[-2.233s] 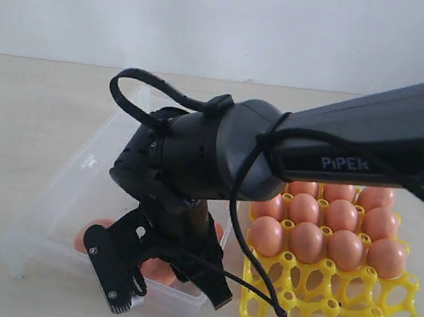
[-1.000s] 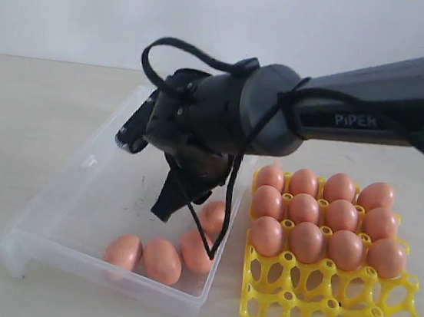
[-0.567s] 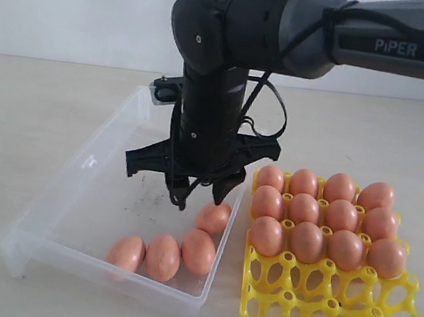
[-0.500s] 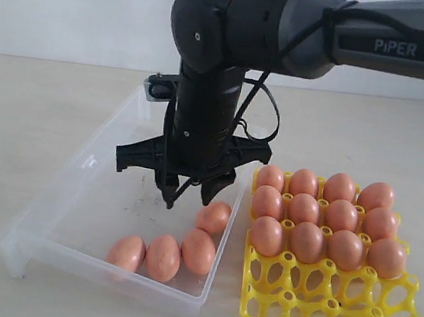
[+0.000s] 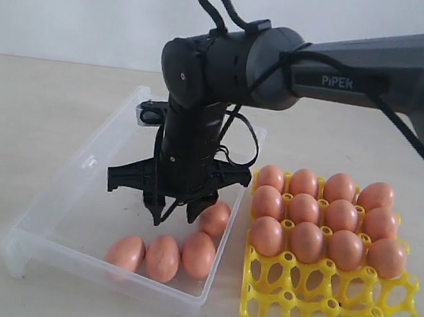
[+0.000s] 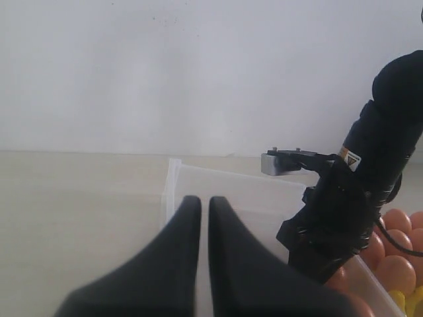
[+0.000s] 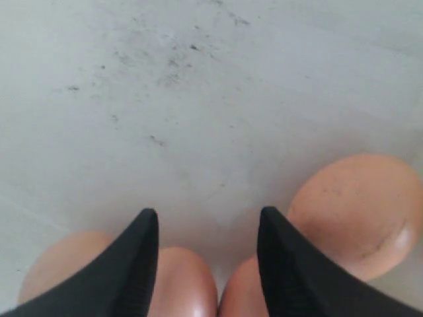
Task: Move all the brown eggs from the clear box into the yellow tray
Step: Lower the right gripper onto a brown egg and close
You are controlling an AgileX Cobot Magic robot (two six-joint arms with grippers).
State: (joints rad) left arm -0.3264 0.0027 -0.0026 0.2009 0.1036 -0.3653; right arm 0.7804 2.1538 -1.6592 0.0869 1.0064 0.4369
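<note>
Several brown eggs lie in the clear box (image 5: 79, 169) near its front right: one (image 5: 124, 252), one (image 5: 162, 257), one (image 5: 198, 253), and one (image 5: 215, 218) behind them. The yellow tray (image 5: 318, 303) stands right of the box, with eggs (image 5: 307, 241) in its three back rows and two bare front rows. My right gripper (image 5: 174, 217) points straight down inside the box, open and holding nothing, just above the eggs. The right wrist view has my right gripper (image 7: 208, 211) over two eggs (image 7: 178, 284), with another egg (image 7: 360, 211) beside one finger. My left gripper (image 6: 199, 198) is shut and holds nothing, outside the box's near side.
The right arm (image 5: 362, 69) stretches across above the tray from the right. Dark specks mark the box floor (image 7: 165, 72). A pale tabletop (image 5: 23, 120) surrounds box and tray, with a white wall (image 5: 76, 3) behind.
The right arm has swung from a tilted pose to upright. Its gripper now points down and has moved a little higher and leftward over the eggs in the box.
</note>
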